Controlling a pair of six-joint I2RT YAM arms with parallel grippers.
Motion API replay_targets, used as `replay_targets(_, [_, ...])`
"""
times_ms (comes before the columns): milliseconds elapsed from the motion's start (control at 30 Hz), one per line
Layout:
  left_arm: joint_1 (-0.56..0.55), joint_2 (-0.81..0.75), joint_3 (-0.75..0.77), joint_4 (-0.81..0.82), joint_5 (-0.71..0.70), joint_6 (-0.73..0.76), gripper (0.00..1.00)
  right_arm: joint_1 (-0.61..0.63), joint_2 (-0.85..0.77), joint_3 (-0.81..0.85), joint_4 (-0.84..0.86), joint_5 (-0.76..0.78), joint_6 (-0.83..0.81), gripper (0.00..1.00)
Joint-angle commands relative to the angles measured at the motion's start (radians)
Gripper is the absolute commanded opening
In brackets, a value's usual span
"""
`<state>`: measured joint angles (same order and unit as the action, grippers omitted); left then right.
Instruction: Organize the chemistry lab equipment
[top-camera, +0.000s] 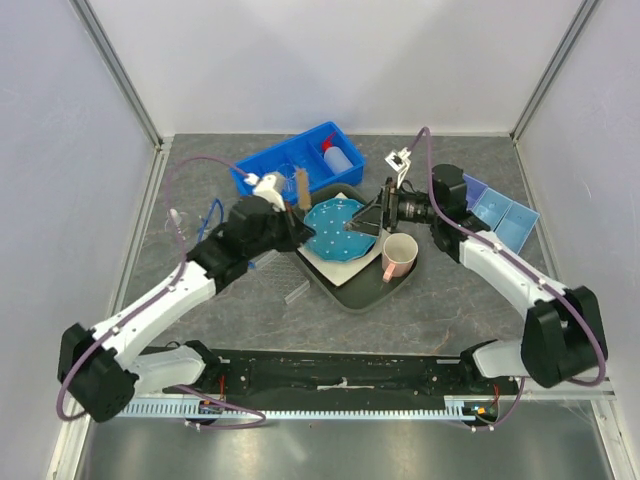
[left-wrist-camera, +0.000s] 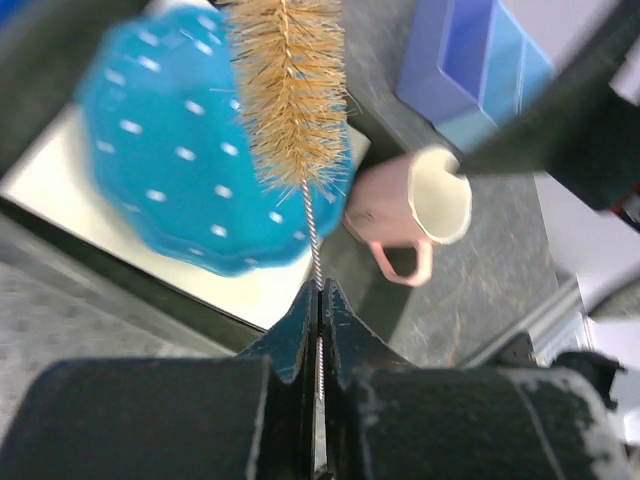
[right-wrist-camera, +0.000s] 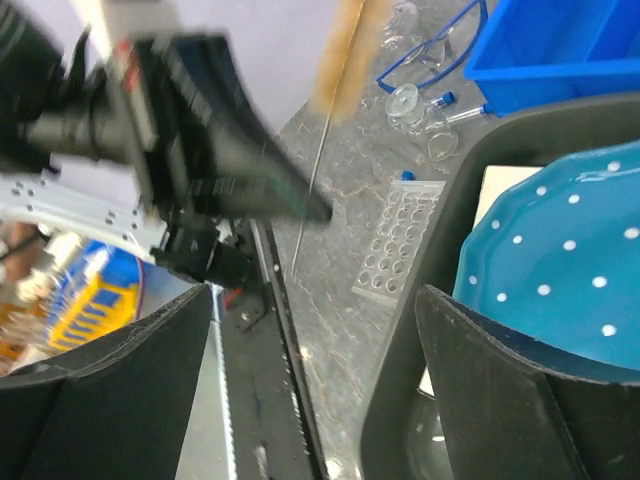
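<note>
Grey table (top-camera: 450, 300), pale walls (top-camera: 300, 60); left fingers (left-wrist-camera: 288, 345) pinched the small brush (left-wrist-camera: 290, 90), dotted plate (left-wrist-camera: 160, 170) just beyond, while right fingers (right-wrist-camera: 520, 400) gaped wide.

Dotted plate (top-camera: 335, 228), pink mug (top-camera: 400, 255) — black tray (top-camera: 350, 296)

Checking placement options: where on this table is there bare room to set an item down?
Bare tabletop lies between the black tray and the arms' base rail, and at the back between blue bin and light-blue divided tray. Left of the black tray is crowded: goggles, vials, clear rack.
</note>
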<state>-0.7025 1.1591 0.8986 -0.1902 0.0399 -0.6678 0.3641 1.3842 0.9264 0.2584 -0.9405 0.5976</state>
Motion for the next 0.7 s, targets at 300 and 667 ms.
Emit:
replay_targets(300, [0.541, 0.310, 0.356, -0.282, 0.302, 0.161, 0.02, -0.182, -0.215, -0.080, -0.045, -0.153, -0.352, 0.92])
replay_targets(667, [0.601, 0.703, 0.694, -0.433, 0.388, 0.194, 0.02, -0.182, -0.232, -0.090, -0.031, -0.161, -0.349, 0.93])
